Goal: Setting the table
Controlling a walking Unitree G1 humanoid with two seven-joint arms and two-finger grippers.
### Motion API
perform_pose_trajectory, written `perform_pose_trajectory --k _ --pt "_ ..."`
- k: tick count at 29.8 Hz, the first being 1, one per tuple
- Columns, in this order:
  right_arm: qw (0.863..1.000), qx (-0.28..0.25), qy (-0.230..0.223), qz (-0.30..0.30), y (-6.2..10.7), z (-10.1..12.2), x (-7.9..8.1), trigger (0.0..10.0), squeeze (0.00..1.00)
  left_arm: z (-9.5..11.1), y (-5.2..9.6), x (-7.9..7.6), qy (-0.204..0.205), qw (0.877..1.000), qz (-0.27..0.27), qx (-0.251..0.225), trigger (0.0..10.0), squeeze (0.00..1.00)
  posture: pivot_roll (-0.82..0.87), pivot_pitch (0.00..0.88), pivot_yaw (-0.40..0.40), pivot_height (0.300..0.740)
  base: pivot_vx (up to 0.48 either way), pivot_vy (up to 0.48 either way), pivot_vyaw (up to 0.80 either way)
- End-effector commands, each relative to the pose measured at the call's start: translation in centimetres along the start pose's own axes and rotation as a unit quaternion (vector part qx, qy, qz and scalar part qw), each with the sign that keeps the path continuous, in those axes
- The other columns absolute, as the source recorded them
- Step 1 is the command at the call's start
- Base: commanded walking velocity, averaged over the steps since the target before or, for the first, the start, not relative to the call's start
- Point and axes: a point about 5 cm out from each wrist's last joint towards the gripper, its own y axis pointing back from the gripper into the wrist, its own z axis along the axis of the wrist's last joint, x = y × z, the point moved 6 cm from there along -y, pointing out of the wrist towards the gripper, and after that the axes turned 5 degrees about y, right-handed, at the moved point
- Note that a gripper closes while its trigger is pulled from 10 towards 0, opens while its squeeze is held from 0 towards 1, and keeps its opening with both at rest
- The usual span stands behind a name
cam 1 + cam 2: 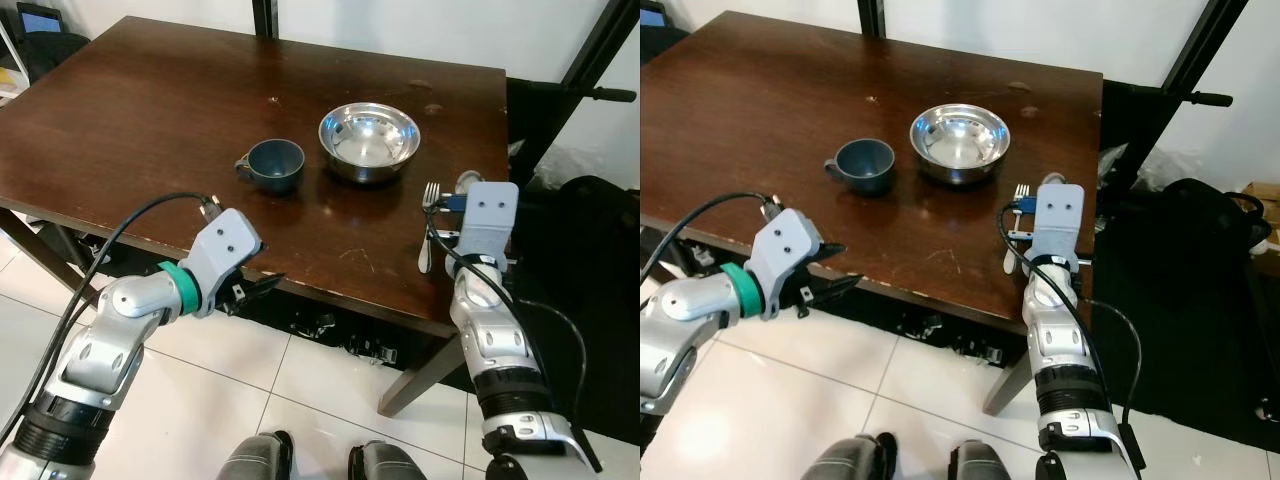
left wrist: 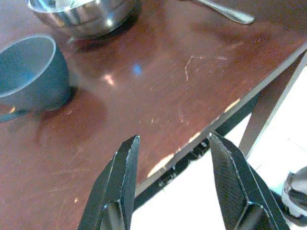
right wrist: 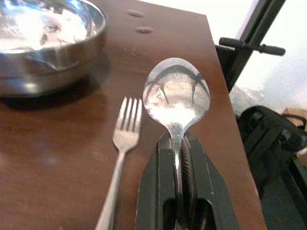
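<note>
**A:** Holding what, right gripper (image 3: pixel 180 158)?

**B:** Spoon (image 3: pixel 177 103). Fingers clamped tight on the handle, bowl sticking out past the tips, above the table (image 1: pixel 130 120) near its right edge. Can't tell if the bowl touches the wood yet.

**A:** What's around it?

**B:** Fork (image 3: pixel 123 143) flat on the table just beside the spoon, on the side toward the steel bowl (image 1: pixel 369 141). Tines point away from the robot. Spoon's long axis runs roughly parallel to the fork. Steel bowl further in, near the fork tips. Blue cup (image 1: pixel 272 165) just left of the steel bowl.

**A:** Left gripper?

**B:** Left gripper (image 2: pixel 175 158) at the near table edge, fingers apart, nothing between them. Cup lies ahead of it, well apart.

**A:** Key relation for the next move?

**B:** My guess: spoon goes down right of the fork, same line. Free strip between fork and table edge looks narrow, so lowering straight down with no sideways drift matters. Right arm is the one on it; left is far off.

**A:** Risk?

**B:** Spoon nudging the fork, or ending up too near the edge.
</note>
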Motion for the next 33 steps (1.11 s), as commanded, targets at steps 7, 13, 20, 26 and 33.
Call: perform_pose_trajectory --k 7,13,20,26,33 --pt "0.999 0.018 0.024 0.009 -0.4 -1.6 0.5 10.0 0.00 0.5 1.8 0.9 0.018 0.999 0.034 -0.012 10.0 0.00 0.15 0.056 0.067 0.740 0.000 0.000 0.00" --pt "0.998 0.046 0.040 -0.025 -0.3 -3.2 -0.9 10.0 0.00 2.5 1.8 0.8 0.035 0.998 0.026 -0.048 10.0 0.00 0.14 0.071 0.076 0.740 0.000 0.000 0.00" --pt "0.998 0.037 0.020 -0.040 -0.2 -3.3 -1.4 10.0 0.00 2.7 1.2 -0.5 0.023 0.998 -0.023 -0.047 10.0 0.00 0.14 0.066 0.081 0.740 0.000 0.000 0.00" --pt "0.998 0.030 0.019 -0.048 0.0 -3.3 -1.7 10.0 0.00 3.0 0.4 -1.3 0.020 0.998 -0.040 -0.050 10.0 0.00 0.11 0.057 0.101 0.740 0.000 0.000 0.00" --pt "0.997 0.048 0.031 -0.048 0.4 -4.6 -1.7 10.0 0.00 2.8 0.3 -1.2 0.019 0.998 -0.034 -0.045 10.0 0.00 0.11 0.056 0.097 0.740 0.000 0.000 0.00"
